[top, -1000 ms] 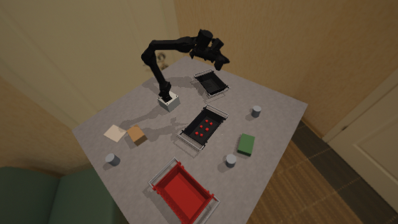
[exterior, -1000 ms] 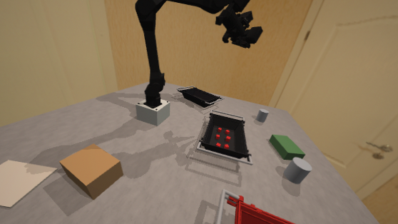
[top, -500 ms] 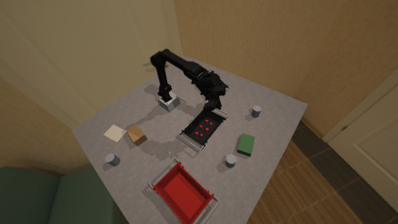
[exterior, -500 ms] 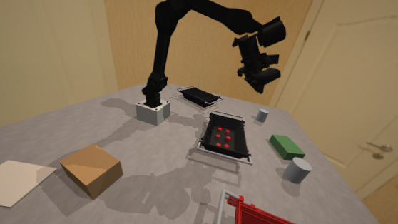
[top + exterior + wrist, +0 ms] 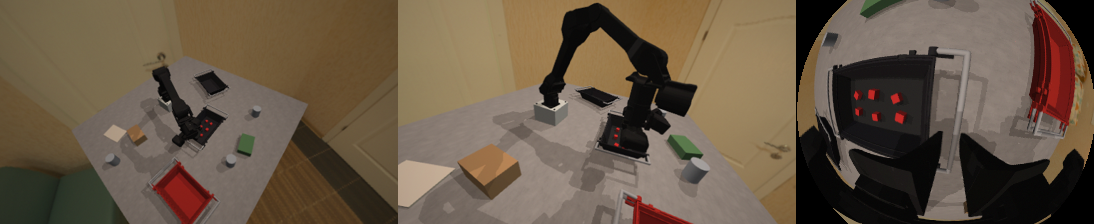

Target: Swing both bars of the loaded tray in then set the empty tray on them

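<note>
Grey table [image 5: 271,107]: fills the centre of the top view, corner toward the door at upper left.

Black arm [image 5: 612,32]: rises from a pale base block [image 5: 541,115] left of centre in the exterior view, arches over and reaches down at the near end of the loaded tray.

Red tray [image 5: 182,194]: lower centre of the top view, wire bars at its ends.

Loaded tray [image 5: 214,119]: black, centre of the top view, red blocks [image 5: 207,128] inside. Near wire bar [image 5: 962,96] is swung out over the end, seen as a pale line just ahead of the fingertips in the wrist view; far wire bar [image 5: 218,109] likewise out.

Empty tray [image 5: 211,83]: black, upper centre of the top view, well apart from the loaded one.

Brown box [image 5: 137,135], cream sheet [image 5: 115,133]: left of centre, side by side.

Green block [image 5: 246,144]: right of centre.

Three grey cylinders [image 5: 231,160]: lower right, upper right, lower left.

Gripper [image 5: 948,152]: lower centre of the wrist view, fingers narrowed to a slim gap with nothing gripped between them, low over the near bar; whether it touches the bar cannot be told.
</note>
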`<state>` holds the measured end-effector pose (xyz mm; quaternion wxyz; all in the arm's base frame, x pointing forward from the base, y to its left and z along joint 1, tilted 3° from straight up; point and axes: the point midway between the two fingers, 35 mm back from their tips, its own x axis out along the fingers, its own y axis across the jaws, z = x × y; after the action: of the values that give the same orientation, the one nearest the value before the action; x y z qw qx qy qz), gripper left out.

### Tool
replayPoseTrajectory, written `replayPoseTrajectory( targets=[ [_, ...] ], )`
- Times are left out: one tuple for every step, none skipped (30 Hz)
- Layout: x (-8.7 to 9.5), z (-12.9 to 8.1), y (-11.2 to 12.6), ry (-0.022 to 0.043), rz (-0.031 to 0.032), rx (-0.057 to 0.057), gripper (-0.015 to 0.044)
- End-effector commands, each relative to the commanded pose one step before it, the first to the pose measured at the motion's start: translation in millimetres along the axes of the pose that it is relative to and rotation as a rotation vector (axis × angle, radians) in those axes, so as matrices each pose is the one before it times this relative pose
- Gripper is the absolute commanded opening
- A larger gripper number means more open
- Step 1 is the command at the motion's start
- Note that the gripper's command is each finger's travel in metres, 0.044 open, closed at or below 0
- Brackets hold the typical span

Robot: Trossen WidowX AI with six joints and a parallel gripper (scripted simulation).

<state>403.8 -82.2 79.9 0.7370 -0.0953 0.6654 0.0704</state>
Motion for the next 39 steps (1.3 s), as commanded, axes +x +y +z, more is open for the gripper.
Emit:
replayPoseTrajectory(
  targets=[
    [1.46,-4.8,-9.02,0.02453,-0.00238,0.01,0.0081],
    [0.89,0.07,-0.03,0.0,0.0,0.0,0.0081],
    [1.8,0.13,-0.06,-0.00001,-0.00001,0.0,0.0081],
    [2.79,0.18,-0.09,-0.00001,-0.00001,0.0,0.0081],
    [3.47,0.2,-0.09,-0.00001,-0.00001,0.0,0.0081],
    [4.2,0.2,-0.09,-0.00001,-0.00001,0.0,0.0081],
    [4.95,0.17,-0.08,0.0,-0.00001,0.0,0.0081],
    [5.49,0.11,-0.05,0.00001,0.0,0.0,0.0081],
    [5.69,0.03,-0.01,0.00002,0.0,0.0,0.0081],
    [5.71,-0.06,0.03,0.00002,0.0,0.0,0.0081],
    [5.7,-0.15,0.07,0.00003,0.00001,0.0,0.0081],
    [5.68,-0.24,0.11,0.00004,0.00001,0.0,0.0081],
    [5.65,-0.32,0.15,0.00005,0.00002,0.0,0.0081],
    [4.55,-0.32,0.15,0.00005,0.00002,0.0,0.0081],
    [2.74,-0.22,0.11,0.00003,0.00001,0.0,0.0081],
    [0.91,-0.08,0.04,0.00001,0.0,0.0,0.0081],
    [0.0,0.0,0.0,0.0,0.0,0.0,0.0081],
    [0.0,0.0,0.0,0.0,0.0,0.0,0.0081],
    [-1.06,0.05,0.56,-0.00001,0.00005,0.0,0.0081],
    [-2.2,0.1,1.16,-0.00002,0.00011,0.0,0.0081],
    [-3.58,0.12,1.91,-0.00003,0.00018,0.0,0.0081],
    [-4.01,0.09,2.15,-0.00003,0.00021,0.0,0.0081],
    [-4.74,0.04,2.56,-0.00003,0.00025,0.0,0.0081],
    [-5.27,-0.05,2.87,-0.00002,0.00027,0.0,0.0081],
    [-3.19,-0.05,2.1,-0.00001,0.0002,0.0,0.0081],
    [-2.2,-0.02,2.16,-0.00001,0.00021,0.0,0.0081],
    [-1.96,0.0,2.59,-0.00001,0.00025,0.0,0.0081],
    [-1.9,0.01,3.22,-0.00002,0.00031,0.0,0.0081],
    [-1.71,0.02,3.73,-0.00002,0.00036,0.0,0.0081],
    [-1.34,0.02,3.91,-0.00002,0.00038,0.0,0.0081],
    [-0.91,0.01,3.79,-0.00001,0.00037,0.0,0.0081],
    [-0.51,0.01,3.56,-0.00001,0.00035,0.0,0.0081],
    [-0.18,0.01,3.4,-0.00001,0.00033,0.0,0.0081],
    [0.14,0.01,3.44,-0.00001,0.00034,0.0,0.0081],
    [0.51,0.01,3.69,-0.00001,0.00036,0.0,0.0081],
    [0.99,0.01,4.05,-0.00001,0.0004,0.0,0.0081],
    [1.54,0.01,4.28,0.0,0.00042,0.0,0.0081],
    [2.15,0.0,4.35,0.0,0.00042,0.0,0.0081],
    [2.8,0.0,4.26,0.0,0.00041,0.0,0.0081]
  ],
)
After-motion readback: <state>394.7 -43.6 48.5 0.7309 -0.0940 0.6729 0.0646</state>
